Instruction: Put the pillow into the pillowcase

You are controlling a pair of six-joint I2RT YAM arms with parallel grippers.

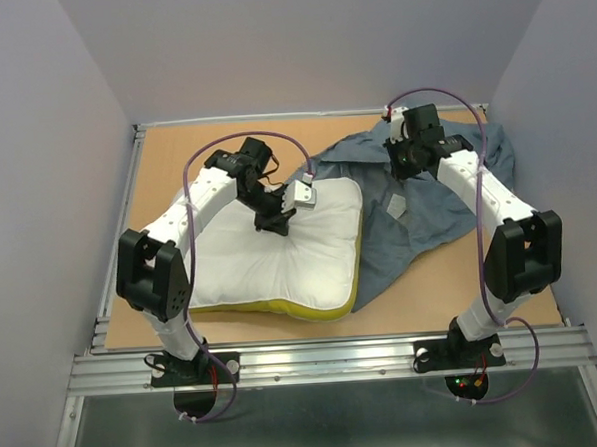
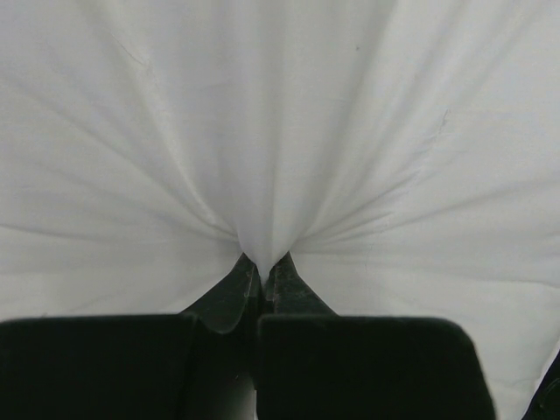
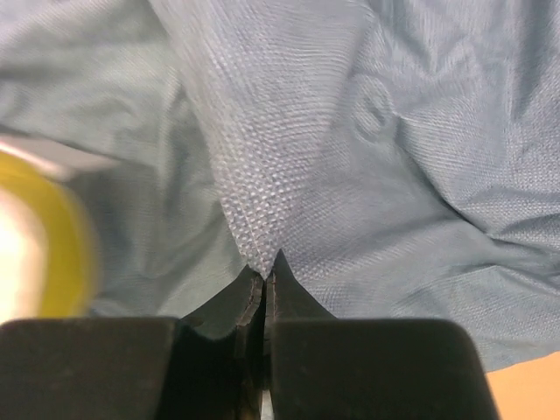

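The white pillow (image 1: 280,254) lies on the table at centre left, its yellow underside showing along the near edge. My left gripper (image 1: 274,223) is shut on a pinch of the pillow's white cover (image 2: 262,175), which puckers into the closed fingers (image 2: 229,297). The slate-blue pillowcase (image 1: 423,202) lies crumpled at the right, its left part under the pillow's right edge. My right gripper (image 1: 408,168) is shut on a fold of the pillowcase (image 3: 350,157). The pillow's yellow edge (image 3: 48,236) shows blurred at the left of the right wrist view.
The brown tabletop (image 1: 175,160) is walled by grey panels on three sides. A metal rail (image 1: 326,357) runs along the near edge by the arm bases. Bare board (image 3: 525,394) shows beside the pillowcase.
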